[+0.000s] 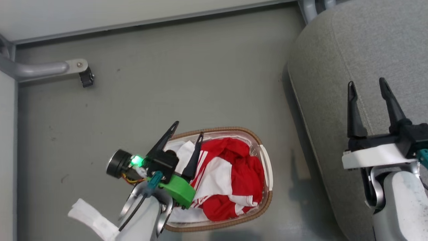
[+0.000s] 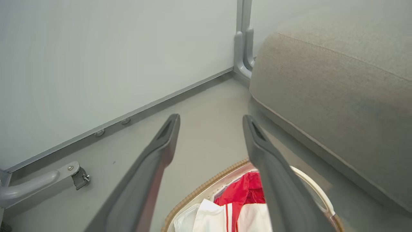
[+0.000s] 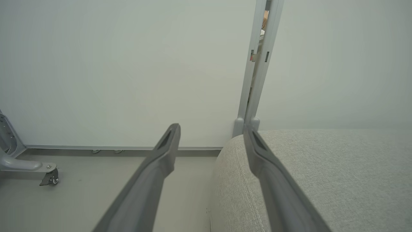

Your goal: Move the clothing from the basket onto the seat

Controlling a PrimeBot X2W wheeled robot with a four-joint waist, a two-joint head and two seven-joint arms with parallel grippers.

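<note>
Clothing: soft red garments with white stripes (image 1: 230,180) — heaped beneath the left claw (image 1: 188,129).
Basket: small oval white plastic basket (image 1: 220,129), holding them.
Left claw: spread, empty.
Right claw (image 1: 366,82): spread, empty — above large grey fabric seat (image 1: 367,40).

The left gripper (image 1: 189,128) and its forearm (image 1: 143,217) cover the left side of the basket (image 1: 234,129), so that stretch of rim and whatever lies under them are hidden. The clothing (image 1: 247,174) is bunched up, and the number of pieces in the heap cannot be told. The seat (image 1: 351,50) runs off the right and bottom edges of the head view. In the left wrist view the bottom edge cuts the basket, and one finger (image 2: 280,187) hides part of the clothing. In the right wrist view, something tan in the wall gap (image 3: 264,22) is too small to make out.
</note>
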